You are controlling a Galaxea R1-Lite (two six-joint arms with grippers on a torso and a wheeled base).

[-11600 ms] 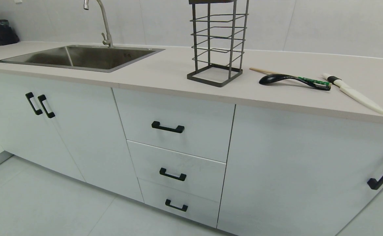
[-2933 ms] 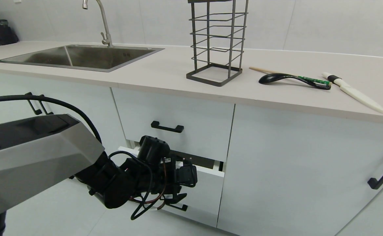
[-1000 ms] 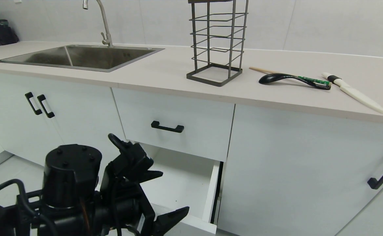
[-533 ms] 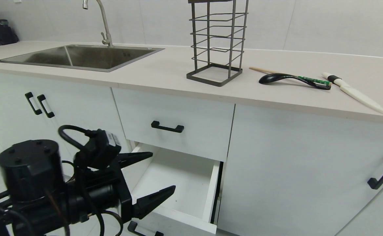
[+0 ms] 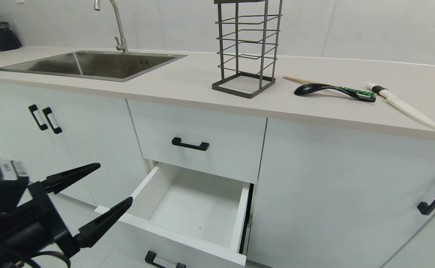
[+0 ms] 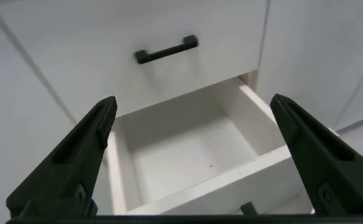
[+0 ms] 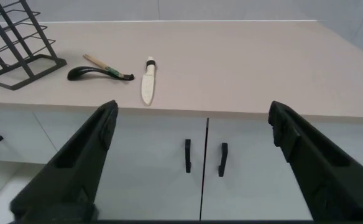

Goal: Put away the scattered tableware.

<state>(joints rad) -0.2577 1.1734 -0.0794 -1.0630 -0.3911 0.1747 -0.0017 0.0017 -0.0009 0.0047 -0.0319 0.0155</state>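
Observation:
On the countertop (image 5: 187, 85) at the right lie a black spoon (image 5: 312, 89) with a green patterned handle, a wooden stick (image 5: 295, 79) behind it, and a white knife (image 5: 403, 106) with a black band. The middle drawer (image 5: 241, 216) below the counter is pulled out, with nothing inside. My left gripper (image 5: 114, 182) hangs open to the left of the drawer, apart from it; its wrist view looks into the drawer (image 6: 188, 149) between the open left gripper (image 6: 194, 102) fingers. My right gripper (image 7: 192, 107) is open, back from the counter, facing the knife (image 7: 148, 87) and spoon (image 7: 85, 73).
A black wire rack (image 5: 245, 48) stands mid-counter, left of the utensils. A steel sink (image 5: 91, 65) with a tap is at the far left. A shut top drawer with a black handle (image 5: 190, 144) sits above the pulled-out one. Cabinet doors flank both sides.
The middle drawer went from shut to pulled well out by the left gripper. Over the last second the left gripper drew back to the left.

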